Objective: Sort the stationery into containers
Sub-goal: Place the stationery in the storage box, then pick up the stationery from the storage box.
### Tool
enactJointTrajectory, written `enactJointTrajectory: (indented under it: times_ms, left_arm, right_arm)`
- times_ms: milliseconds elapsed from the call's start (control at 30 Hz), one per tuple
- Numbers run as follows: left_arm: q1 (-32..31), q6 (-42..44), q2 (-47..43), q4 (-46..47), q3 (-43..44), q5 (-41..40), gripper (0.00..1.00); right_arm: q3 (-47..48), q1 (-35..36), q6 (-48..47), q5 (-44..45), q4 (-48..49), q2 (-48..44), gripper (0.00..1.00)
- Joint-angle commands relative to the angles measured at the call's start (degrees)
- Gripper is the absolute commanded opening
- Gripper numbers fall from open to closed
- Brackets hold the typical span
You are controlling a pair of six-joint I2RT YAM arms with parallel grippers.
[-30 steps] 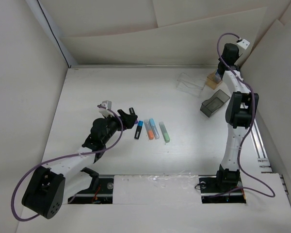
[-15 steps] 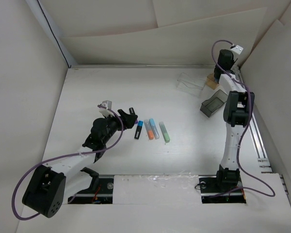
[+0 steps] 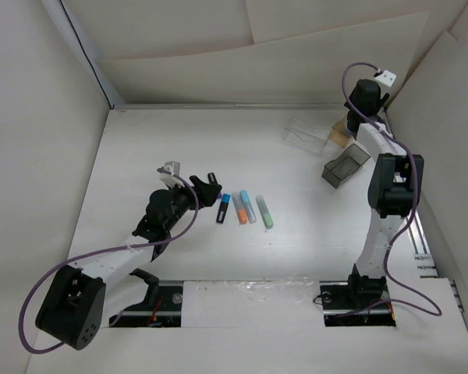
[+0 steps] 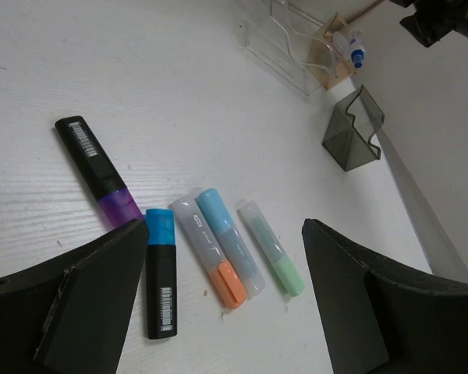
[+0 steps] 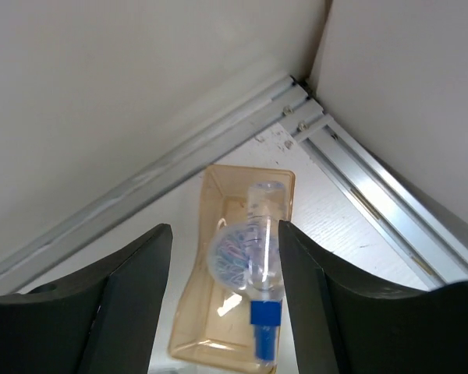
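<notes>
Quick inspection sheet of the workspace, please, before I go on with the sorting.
Surface: white table, no spills seen.
Job's things: five markers loose mid-table; clear glue bottle, blue-ended, inside tan box; clear box and grey box look empty.
Clutter: nothing seen.
Grippers: left gripper open over the loose markers; right gripper open above tan box.
Cables: purple cables run along both arms.
Surroundings: pale walls; metal rail at right.

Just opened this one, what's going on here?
Stationery is being sorted into boxes. The right end effector hangs open over the tan box, which holds a blue-capped glue bottle. The left end effector hovers open above five markers lying on the table. The clear box and grey box look empty.
</notes>
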Motion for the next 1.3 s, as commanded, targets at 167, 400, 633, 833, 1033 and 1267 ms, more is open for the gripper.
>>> enactJointTrajectory:
  times_ms: [167,400,633,833,1033,1267]
  left_arm:
    - [-0.01,-0.42,-3.79,1.57,0.36,0.43,0.77]
    - [-0.01,-0.42,-4.31,1.04,0.36,-0.10,0.77]
    - [-0.01,-0.42,-3.00,1.04,0.89,0.95,0.77]
    - [-0.01,-0.94,-3.17,1.04,0.89,2.10,0.77]
    - [-0.01,-0.94,-3.79,1.04,0.89,2.10,0.77]
    - [-0.01,-0.94,-1.94,1.04,1.42,2.10,0.77]
  right_arm:
    - [-3.22,0.09,-0.17,-3.33,1.24,-6.47,0.63]
    - [-0.76,-5.00,4.48,-5.41,-8.61,-2.77,0.53]
    - [3.54,-6.16,4.48,-11.15,-15.28,-0.57,0.58]
    - [4.86,-6.68,5.10,-14.84,-17.67,1.44,0.62]
    - [7.05,-7.21,5.10,-16.78,-17.05,1.45,0.55]
    - [24.26,-8.44,5.63,-18.89,-27.06,11.19,0.59]
